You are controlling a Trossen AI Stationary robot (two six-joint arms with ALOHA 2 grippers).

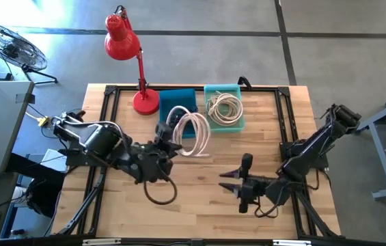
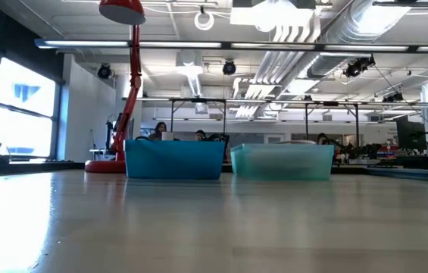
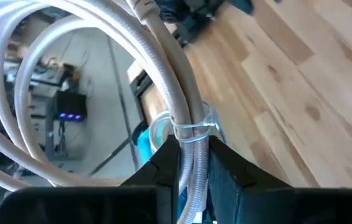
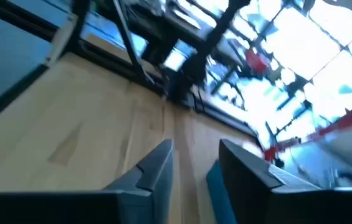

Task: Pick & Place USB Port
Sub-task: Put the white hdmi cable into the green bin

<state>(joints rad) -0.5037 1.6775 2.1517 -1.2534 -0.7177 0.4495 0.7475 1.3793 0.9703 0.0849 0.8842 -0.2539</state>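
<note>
A coiled white USB cable point(image 1: 193, 131) hangs in the air just in front of the blue bin point(image 1: 179, 102), with my left gripper point(image 1: 168, 142) shut on it. In the left wrist view the coil's loops point(image 3: 70, 74) spread out beyond the fingers. A teal bin point(image 1: 224, 108) beside the blue one holds another white cable coil point(image 1: 224, 106). My right gripper point(image 1: 223, 182) hovers over the near right part of the table, pointing toward the left edge. It is open point(image 4: 194, 171) with nothing between its fingers. Neither arm shows in the low view. My left gripper pinches the coil's bundled strands point(image 3: 192, 152) between its two fingers, just below the clear tie point(image 3: 193, 129) that binds them. The fingers point(image 3: 163, 171) lie along the strands. They come from the table's left, slanting downward. The coil is lifted clear of the table, its loops standing out past the fingertips.
A red desk lamp point(image 1: 126, 51) stands at the far left, next to the blue bin point(image 2: 174, 159) and the teal bin point(image 2: 282, 161). A black frame point(image 1: 111, 92) runs round the table's edges. A loop of the left arm's black cable point(image 1: 160, 193) hangs over the near middle.
</note>
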